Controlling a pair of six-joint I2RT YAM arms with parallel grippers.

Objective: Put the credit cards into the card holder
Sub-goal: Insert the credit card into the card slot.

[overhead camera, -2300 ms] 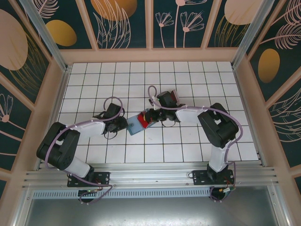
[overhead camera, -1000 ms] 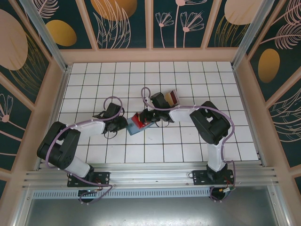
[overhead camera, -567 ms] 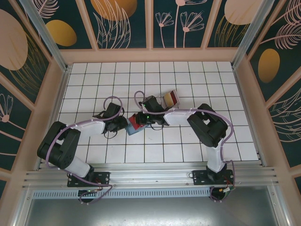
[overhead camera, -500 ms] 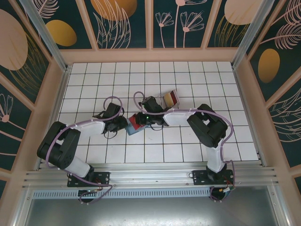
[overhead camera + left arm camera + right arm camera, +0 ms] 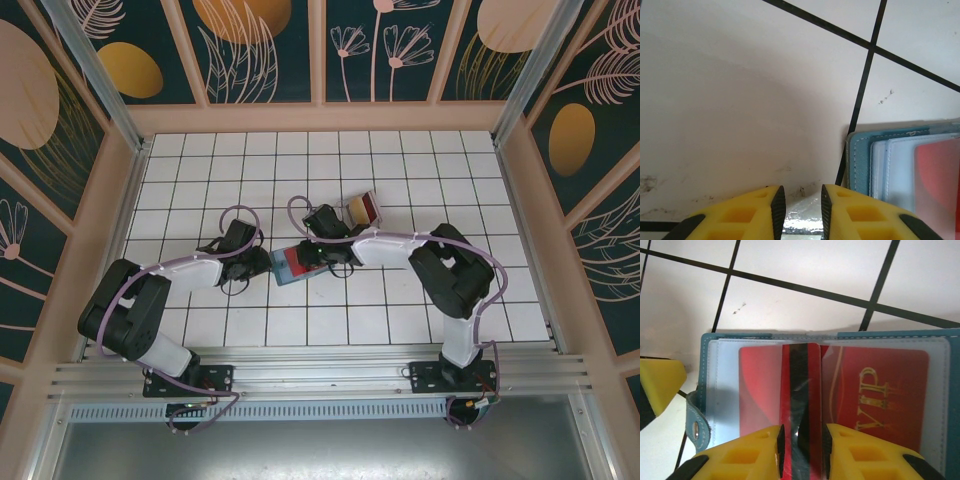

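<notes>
Card holder (image 5: 704,365) lies open on the white tiled table (image 5: 805,270), right under the right claw (image 5: 801,432), whose jaws stand slightly apart around a red card (image 5: 800,375) with a dark stripe; whether they grip it I cannot tell. A second red card (image 5: 875,390), marked VIP, sits in the right sleeve. Just left of the holder, the left claw (image 5: 799,200) has narrowly parted jaws with something shiny between them, grip unclear
</notes>
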